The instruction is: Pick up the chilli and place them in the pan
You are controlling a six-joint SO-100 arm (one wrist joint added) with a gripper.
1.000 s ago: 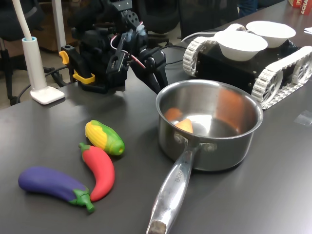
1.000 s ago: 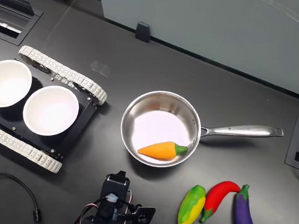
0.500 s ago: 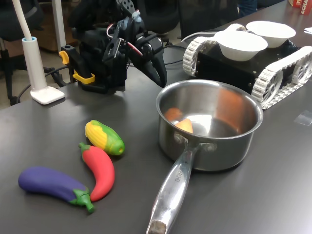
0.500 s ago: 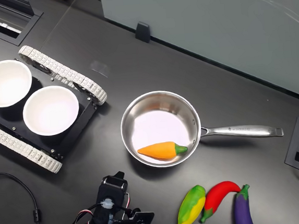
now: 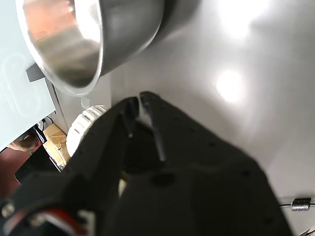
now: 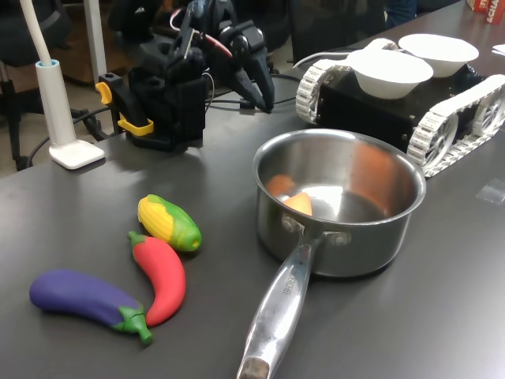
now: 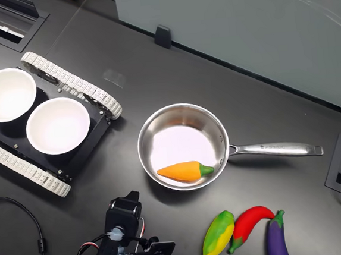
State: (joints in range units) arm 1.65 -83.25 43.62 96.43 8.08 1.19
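pan [image 5: 83, 39] rim cropped in wrist view, arm [image 7: 119, 254] cut by second exterior view's bottom edge

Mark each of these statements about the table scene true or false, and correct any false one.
1. The chilli lies between the corn and the eggplant. True.
2. The pan is empty. False: an orange carrot lies inside it.
3. The gripper holds the chilli. False: it is empty, near the arm's base, jaws nearly closed in the wrist view; the chilli lies on the table.
4. Two white bowls sit on a tracked vehicle. True.
5. In the second exterior view, the pan's handle points toward the bowls. False: it points to the second exterior view's right, away from them.
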